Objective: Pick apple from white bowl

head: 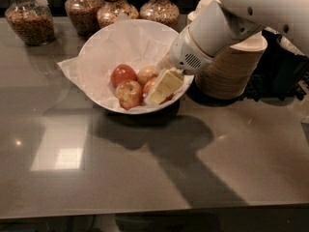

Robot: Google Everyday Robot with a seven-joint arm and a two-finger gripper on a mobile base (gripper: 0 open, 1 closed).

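The white bowl (96, 57), wide and lined with crinkled white paper, stands at the back middle of the table. Several apples lie in it. A red-pink apple (151, 86) lies at the bowl's right side, mostly hidden behind my gripper (161, 92). A deep-red apple (122, 74) lies to its left, a yellower blushed apple (129, 94) in front, and a pale one (147, 73) behind. My gripper reaches down into the bowl from the right, its cream-coloured tip right at the red-pink apple. The white arm (217, 33) comes in from the upper right.
A stack of beige disposable bowls (231, 66) stands just right of the white bowl, behind my arm. Several glass jars (30, 21) of grains line the back edge. A dark object (282, 76) sits at far right. The grey table (145, 168) extends to the front.
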